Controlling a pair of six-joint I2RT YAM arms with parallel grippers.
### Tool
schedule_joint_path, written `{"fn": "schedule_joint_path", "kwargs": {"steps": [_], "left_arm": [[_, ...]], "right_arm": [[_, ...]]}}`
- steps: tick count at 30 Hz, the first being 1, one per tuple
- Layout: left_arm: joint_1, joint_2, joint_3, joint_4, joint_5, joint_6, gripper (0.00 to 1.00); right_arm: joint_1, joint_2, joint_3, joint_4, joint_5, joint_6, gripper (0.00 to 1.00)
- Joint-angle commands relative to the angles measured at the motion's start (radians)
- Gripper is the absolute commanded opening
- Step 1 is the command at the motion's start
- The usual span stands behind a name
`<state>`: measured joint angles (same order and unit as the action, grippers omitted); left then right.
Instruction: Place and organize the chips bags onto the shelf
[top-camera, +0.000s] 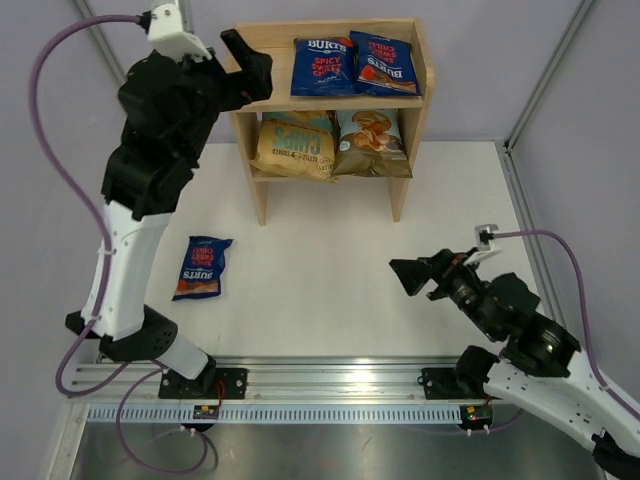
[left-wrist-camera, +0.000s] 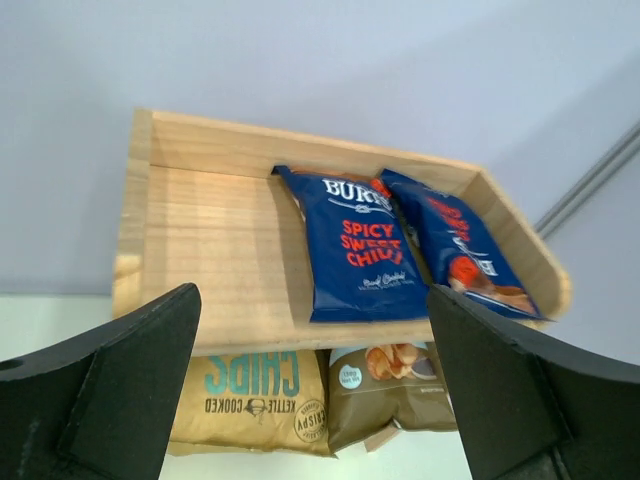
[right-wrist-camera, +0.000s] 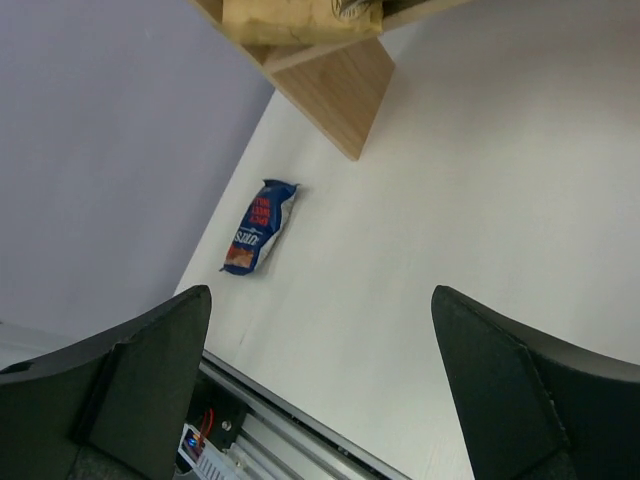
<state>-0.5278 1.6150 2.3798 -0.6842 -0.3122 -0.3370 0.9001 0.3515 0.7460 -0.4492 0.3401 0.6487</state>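
Jaws of right gripper (top-camera: 405, 274) spread and empty, lower right. Lone "Burts" bag (top-camera: 203, 267) flat on table (top-camera: 320, 300), lower left. Upper left, left gripper (top-camera: 250, 65) gaping too (nothing held), beside shelf (top-camera: 425, 75). Top tier: "Spicy Sweet Chilli" Burts bag (top-camera: 323, 66) touching second Burts bag (top-camera: 385, 62). Below: tan "Chips Kettle Cooked" bag (top-camera: 295, 148), brown bag (top-camera: 372, 143).

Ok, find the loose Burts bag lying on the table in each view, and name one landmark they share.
Top external: Burts bag lower left, on the table, nearer than the shelf.
Left wrist: not in it.
Right wrist: left of centre, on the table, below the shelf's side panel.
Landmark: the shelf, tan bag on its lower tier, shows in all three.
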Motion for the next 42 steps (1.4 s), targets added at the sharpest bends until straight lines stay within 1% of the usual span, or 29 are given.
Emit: {"fn": "schedule_joint_path", "kwargs": {"steps": [1, 2, 3, 5, 6, 7, 8, 9, 10, 11, 13, 14, 16, 17, 19, 20, 21, 22, 23, 24, 25, 26, 27, 29, 30, 33, 35, 40, 42], "left_arm": [[-0.012, -0.164, -0.091, -0.003, -0.002, 0.069, 0.99], [-0.012, -0.2, -0.123, -0.015, -0.01, 0.079, 0.99], [-0.012, -0.274, -0.199, -0.026, -0.027, 0.082, 0.99], [-0.012, -0.372, -0.316, -0.044, -0.099, 0.081, 0.99], [-0.012, -0.476, -0.374, -0.044, -0.125, 0.076, 0.99], [-0.012, -0.527, -0.507, -0.046, -0.175, 0.053, 0.99], [-0.012, -0.576, -0.568, -0.048, -0.198, 0.044, 0.99], [-0.012, -0.678, -0.633, -0.055, -0.22, 0.027, 0.99], [-0.011, -0.722, -0.727, -0.092, -0.264, 0.004, 0.99], [-0.012, -0.769, -0.778, -0.113, -0.281, -0.034, 0.99], [-0.011, -0.886, -0.852, -0.196, -0.338, -0.088, 0.99], [-0.012, -0.92, -0.929, -0.215, -0.34, -0.12, 0.99], [-0.011, -1.008, -0.987, -0.286, -0.35, -0.154, 0.99], [-0.011, -1.03, -1.029, -0.308, -0.346, -0.172, 0.99], [-0.012, -1.073, -1.068, -0.368, -0.338, -0.195, 0.99], [-0.012, -1.11, -1.105, -0.385, -0.334, -0.201, 0.99], [-0.012, -1.13, -1.125, -0.399, -0.329, -0.206, 0.99], [-0.011, -1.15, -1.145, -0.411, -0.312, -0.215, 0.99], [-0.011, -1.196, -1.168, -0.413, -0.303, -0.22, 0.99], [-0.011, -1.217, -1.212, -0.408, -0.297, -0.223, 0.99], [-0.011, -1.243, -1.235, -0.39, -0.272, -0.215, 0.99], [-0.011, -1.263, -1.251, -0.382, -0.263, -0.211, 0.99], [-0.011, -1.303, -1.275, -0.38, -0.268, -0.208, 0.99], [-0.011, -1.336, -1.288, -0.388, -0.28, -0.214, 0.99], [-0.011, -1.362, -1.298, -0.397, -0.295, -0.215, 0.99], [-0.011, -1.399, -1.315, -0.402, -0.307, -0.208, 0.99], [-0.011, -1.429, -1.315, -0.413, -0.315, -0.218, 0.99], [-0.012, -1.475, -1.309, -0.428, -0.32, -0.195, 0.99], [-0.012, -1.478, -1.295, -0.454, -0.323, -0.198, 0.99]], "right_arm": [[0.006, 0.156, -0.033, 0.165, -0.096, -0.026, 0.99], [0.006, 0.188, -0.042, 0.2, -0.122, -0.011, 0.99], [0.006, 0.257, -0.051, 0.237, -0.136, -0.004, 1.0], [0.006, 0.322, -0.08, 0.358, -0.168, 0.034, 0.99], [0.006, 0.381, -0.091, 0.4, -0.171, 0.054, 1.0], [0.006, 0.414, -0.109, 0.496, -0.182, 0.087, 0.99], [0.006, 0.482, -0.117, 0.536, -0.191, 0.103, 0.99], [0.006, 0.518, -0.12, 0.616, -0.202, 0.117, 0.99], [0.006, 0.559, -0.12, 0.651, -0.214, 0.133, 0.99], [0.006, 0.649, -0.114, 0.681, -0.24, 0.17, 0.98], [0.006, 0.749, -0.084, 0.762, -0.265, 0.207, 0.97], [0.006, 0.85, -0.071, 0.788, -0.285, 0.251, 0.96], [0.01, 0.947, -0.03, 0.857, -0.302, 0.301, 0.94], [0.014, 1.046, -0.013, 0.878, -0.32, 0.345, 0.92], [0.023, 1.148, 0.054, 0.949, -0.366, 0.383, 0.91], [0.036, 1.252, 0.085, 0.963, -0.378, 0.393, 0.89], [0.043, 1.305, 0.12, 0.98, -0.391, 0.397, 0.87], [0.049, 1.357, 0.198, 0.984, -0.41, 0.399, 0.86], [0.062, 1.461, 0.24, 0.986, -0.42, 0.402, 0.84], [0.066, 1.51, 0.283, 0.991, -0.434, 0.405, 0.83], [0.072, 1.559, 0.368, 0.992, -0.456, 0.404, 0.82], [0.077, 1.649, 0.412, 0.992, -0.463, 0.402, 0.81], [0.086, 1.693, 0.497, 0.972, -0.466, 0.399, 0.8], [0.091, 1.805, 0.579, 0.955, -0.483, 0.399, 0.79], [0.097, 1.84, 0.654, 0.945, -0.496, 0.387, 0.79], [0.103, 1.971, 0.76, 0.932, -0.522, 0.376, 0.79], [0.105, 2.056, 0.872, 0.913, -0.553, 0.373, 0.77], [0.112, 2.192, 1.108, 0.765, -0.552, 0.376, 0.75], [0.114, 2.255, 1.214, 0.683, -0.555, 0.374, 0.72]]}}
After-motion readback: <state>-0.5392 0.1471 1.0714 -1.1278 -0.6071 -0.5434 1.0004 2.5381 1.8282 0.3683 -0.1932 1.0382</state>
